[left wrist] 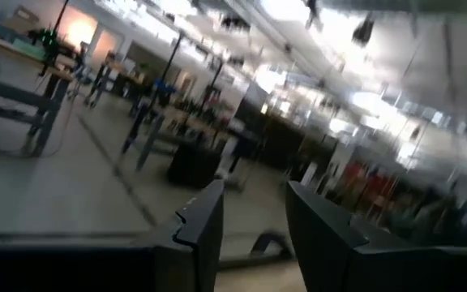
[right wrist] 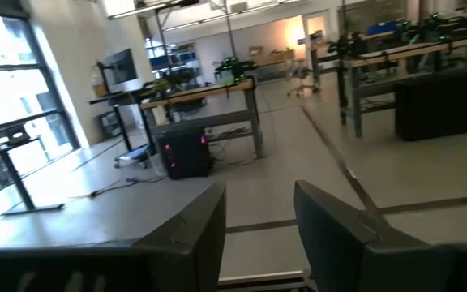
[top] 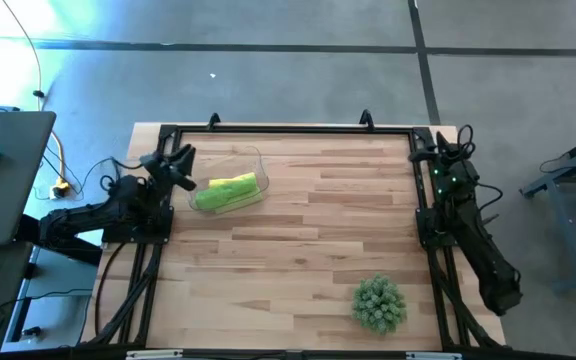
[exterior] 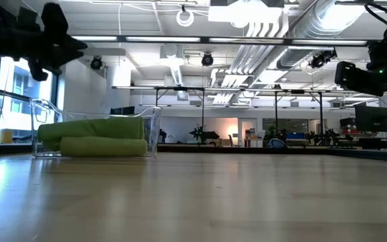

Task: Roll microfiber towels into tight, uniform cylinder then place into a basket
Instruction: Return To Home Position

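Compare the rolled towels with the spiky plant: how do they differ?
The rolled towels are smooth cylinders lying sideways; the spiky plant is a bristly ball. The towels sit inside the clear basket on the left side; the plant stands on the table right of centre. Both look green; neither is held.

We look across a pale wooden tabletop (exterior: 247,202) into a large open workshop. Overhead we see silver ventilation ducts (exterior: 294,27) and long rows of strip lights (exterior: 180,39). Tall windows (right wrist: 23,89) brighten one side. On the grey concrete floor (top: 268,80), crossed by dark seams (top: 423,60), we find workbenches (right wrist: 209,101), a black computer tower (right wrist: 186,154) beneath one, and a monitor (right wrist: 120,69) nearby.
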Robot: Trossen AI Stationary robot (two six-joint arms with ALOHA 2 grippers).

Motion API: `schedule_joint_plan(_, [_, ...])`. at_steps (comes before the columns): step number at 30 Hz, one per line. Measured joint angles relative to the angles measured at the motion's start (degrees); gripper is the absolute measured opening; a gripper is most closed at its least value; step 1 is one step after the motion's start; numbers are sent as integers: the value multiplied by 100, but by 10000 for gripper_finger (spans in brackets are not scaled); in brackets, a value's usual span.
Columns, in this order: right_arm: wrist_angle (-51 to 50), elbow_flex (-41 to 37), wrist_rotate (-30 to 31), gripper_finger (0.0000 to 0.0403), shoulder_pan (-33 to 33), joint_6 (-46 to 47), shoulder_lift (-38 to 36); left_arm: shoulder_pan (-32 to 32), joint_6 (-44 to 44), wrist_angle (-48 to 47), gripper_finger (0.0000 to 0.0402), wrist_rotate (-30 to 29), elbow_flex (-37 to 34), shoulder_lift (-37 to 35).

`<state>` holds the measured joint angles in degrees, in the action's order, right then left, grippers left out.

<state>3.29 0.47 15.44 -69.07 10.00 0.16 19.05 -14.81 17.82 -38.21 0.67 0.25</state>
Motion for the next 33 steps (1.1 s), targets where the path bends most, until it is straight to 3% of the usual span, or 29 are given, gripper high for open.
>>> schedule_joint_plan(7, [0, 0, 0, 140, -774, 0, 0, 0, 0, -1118, 122, 1, -2, 0])
schedule_joint_plan(13, [0, 0, 15, 140, -1383, 0, 0, 0, 0, -1368, 122, 4, -4, -2])
schedule_joint_plan(33, [2, 0, 11, 140, -856, 0, 11, 0, 0, -1372, 122, 4, -4, 0])
